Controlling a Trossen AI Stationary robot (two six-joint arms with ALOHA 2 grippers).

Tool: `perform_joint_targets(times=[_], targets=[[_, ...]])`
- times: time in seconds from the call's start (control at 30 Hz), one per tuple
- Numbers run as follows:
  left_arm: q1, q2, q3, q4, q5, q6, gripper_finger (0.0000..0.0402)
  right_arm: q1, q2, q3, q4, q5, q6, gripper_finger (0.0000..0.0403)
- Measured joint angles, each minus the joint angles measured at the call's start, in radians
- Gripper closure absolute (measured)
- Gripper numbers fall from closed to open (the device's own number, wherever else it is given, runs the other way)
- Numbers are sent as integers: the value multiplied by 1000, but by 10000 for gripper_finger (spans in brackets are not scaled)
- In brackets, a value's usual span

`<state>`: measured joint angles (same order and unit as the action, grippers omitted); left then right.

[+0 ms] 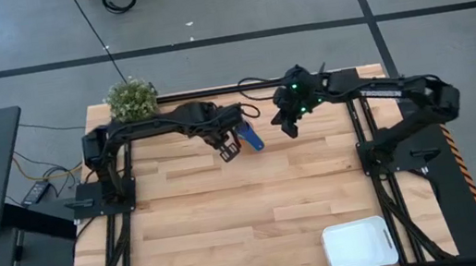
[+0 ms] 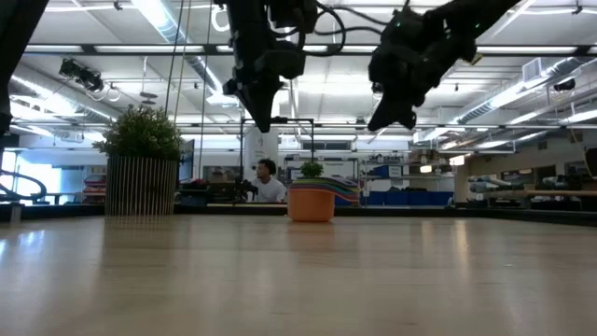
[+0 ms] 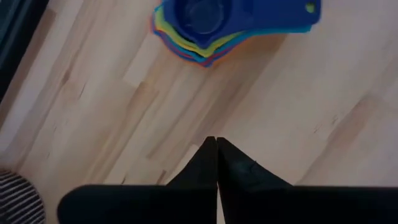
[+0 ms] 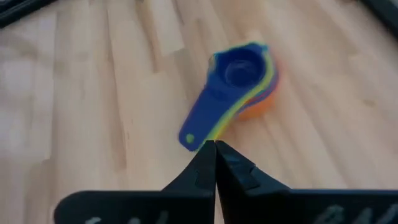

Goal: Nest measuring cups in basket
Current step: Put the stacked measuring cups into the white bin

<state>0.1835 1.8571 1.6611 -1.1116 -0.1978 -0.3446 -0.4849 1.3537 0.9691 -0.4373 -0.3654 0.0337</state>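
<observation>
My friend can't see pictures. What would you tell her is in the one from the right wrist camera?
A stack of measuring cups, dark blue on top, sits nested on a wooden table, handles pointing toward the camera. The right gripper hangs above it, shut and holding nothing.

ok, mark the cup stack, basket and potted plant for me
cup stack (image 4: 239, 71), right wrist view, bowl of the dark blue top cup
basket (image 1: 358, 245), high view, bare white floor of the tray
potted plant (image 1: 132, 99), high view, middle of the foliage
</observation>
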Motion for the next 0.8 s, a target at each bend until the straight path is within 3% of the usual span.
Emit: perform_joint_targets(times=[0.13,0.23,0.6,0.8], targets=[[12,-26,0,-28,0,-12,400,-4,80,0,92,-144,11,378],[16,-43,0,-50,0,-12,400,-3,115,0,150,-166,2,355],[9,-60,0,-92,0,-13,401,7,101,0,159,58,-218,244],[7,-60,0,-91,1,-12,401,21,101,0,192,1,-214,211]])
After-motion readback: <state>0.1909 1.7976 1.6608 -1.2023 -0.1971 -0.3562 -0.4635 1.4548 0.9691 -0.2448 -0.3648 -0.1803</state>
